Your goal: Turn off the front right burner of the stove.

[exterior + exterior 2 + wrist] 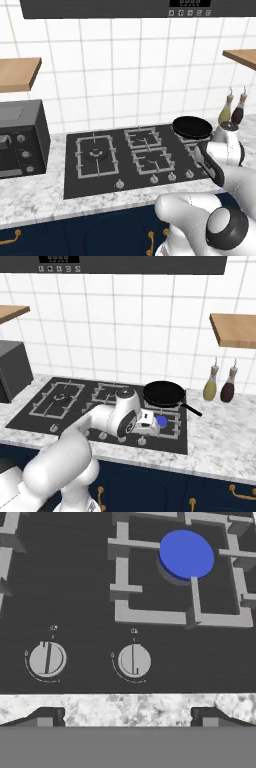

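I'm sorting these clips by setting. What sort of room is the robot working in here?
A rendered home kitchen, most likely: a black gas stove set in a marble counter, a frying pan, a countertop oven.

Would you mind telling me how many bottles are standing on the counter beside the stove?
2. Both stand against the tiled wall to the right of the stove: a yellowish bottle, and a dark bottle just to its right. Others may be hidden outside the frame.

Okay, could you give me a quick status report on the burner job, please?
Gripper open, holding nothing, above counter edge. Front right burner lit, blue flame. Nearest knob untouched, straight ahead. Pan behind, not blocking.
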Tool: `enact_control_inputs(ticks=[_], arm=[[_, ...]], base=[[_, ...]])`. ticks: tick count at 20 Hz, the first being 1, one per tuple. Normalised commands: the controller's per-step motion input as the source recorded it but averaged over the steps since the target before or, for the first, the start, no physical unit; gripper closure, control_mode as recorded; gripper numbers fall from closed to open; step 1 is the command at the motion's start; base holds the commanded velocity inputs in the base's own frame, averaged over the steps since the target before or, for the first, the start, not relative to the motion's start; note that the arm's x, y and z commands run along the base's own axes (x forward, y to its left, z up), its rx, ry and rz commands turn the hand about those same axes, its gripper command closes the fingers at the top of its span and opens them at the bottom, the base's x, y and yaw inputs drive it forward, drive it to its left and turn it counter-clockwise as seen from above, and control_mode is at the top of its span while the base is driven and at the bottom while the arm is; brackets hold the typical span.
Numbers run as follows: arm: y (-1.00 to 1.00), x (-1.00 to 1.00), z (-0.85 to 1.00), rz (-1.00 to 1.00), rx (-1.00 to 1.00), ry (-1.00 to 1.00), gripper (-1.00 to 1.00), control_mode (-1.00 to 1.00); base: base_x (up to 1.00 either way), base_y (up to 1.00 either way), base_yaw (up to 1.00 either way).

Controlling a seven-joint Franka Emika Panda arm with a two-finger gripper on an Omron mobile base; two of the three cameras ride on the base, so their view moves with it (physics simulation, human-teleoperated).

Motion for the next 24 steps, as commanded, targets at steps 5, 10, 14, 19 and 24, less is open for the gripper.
enact_control_inputs(ticks=[5,10,14,19,24], arm=[[-0.08,0.18,-0.31,0.00,0.00,0.06,-1.00,-1.00],[-0.17,0.09,-0.27,0.00,0.01,0.03,-1.00,-1.00],[-0.17,0.19,-0.22,0.00,0.03,0.00,-1.00,-1.00],[-0.02,0.17,-0.15,0.00,0.00,0.01,-1.00,-1.00],[0.00,0.01,-0.16,0.00,0.00,0.04,-1.00,-1.00]], base=[[0.00,0.00,0.00],[0.00,0.00,0.00],[0.00,0.00,0.00],[0.00,0.00,0.00],[0.00,0.00,0.00]])
